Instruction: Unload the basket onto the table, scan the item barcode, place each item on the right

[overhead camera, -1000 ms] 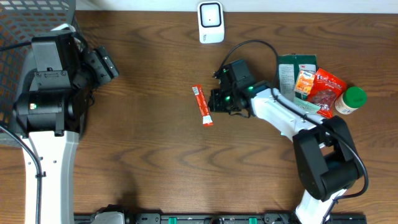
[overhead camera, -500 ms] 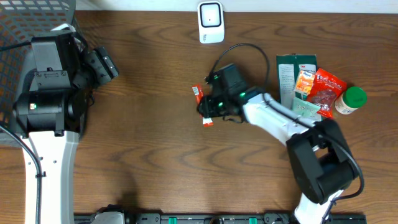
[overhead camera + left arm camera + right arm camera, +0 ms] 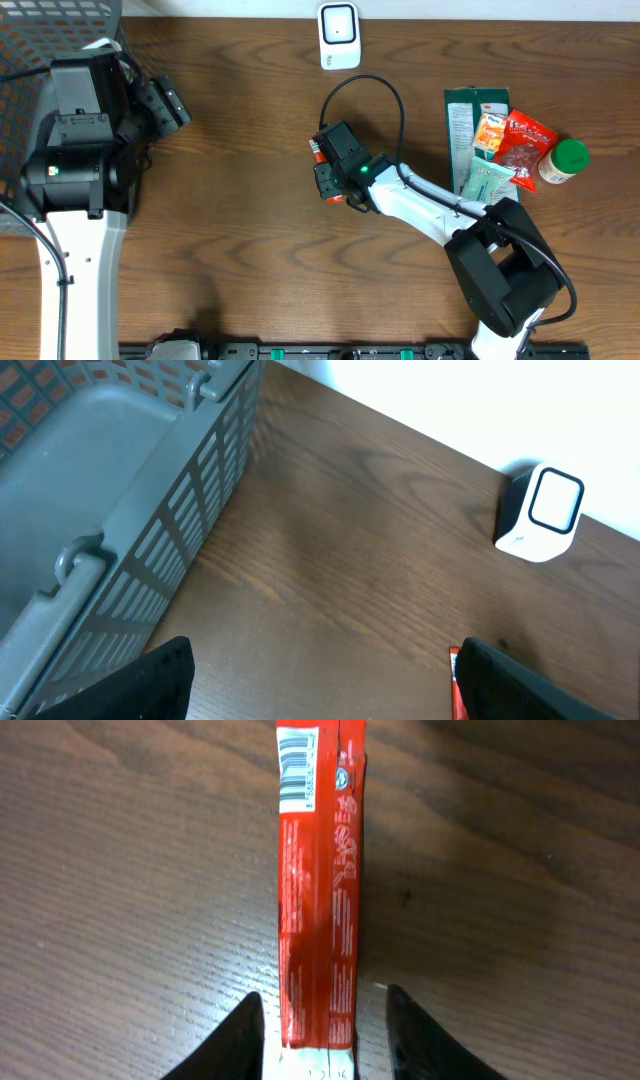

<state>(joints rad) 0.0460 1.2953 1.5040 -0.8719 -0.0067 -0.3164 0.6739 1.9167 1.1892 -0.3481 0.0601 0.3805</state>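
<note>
The right fingers [image 3: 238, 1042] stand parted on either side of the red stick packet [image 3: 318, 910], one at each long edge near its lower end. A thin strip of wood shows between each finger and the wrapper, so they are open around it, not clamped. The packet lies flat on the tabletop [image 3: 240, 250] and runs up the middle of the right wrist view. Its barcode [image 3: 296, 758] sits face up on a white panel at the top of that frame. In the overhead view the packet is just left of centre, mostly hidden beneath the right arm's wrist, with only its two red ends showing above and below. The scanner [image 3: 338, 36], a small white device, stands at the top centre of that view, well apart from the packet. The left fingers [image 3: 165, 678] are spread wide at the bottom corners of the left wrist view with nothing between them, beside the grey basket [image 3: 120, 520] at the upper left. Other goods cluster at the right of the overhead view: a green box [image 3: 470, 108], an orange pouch [image 3: 490, 130], a red pouch [image 3: 525, 142] and a green-capped bottle [image 3: 566, 160].
</note>
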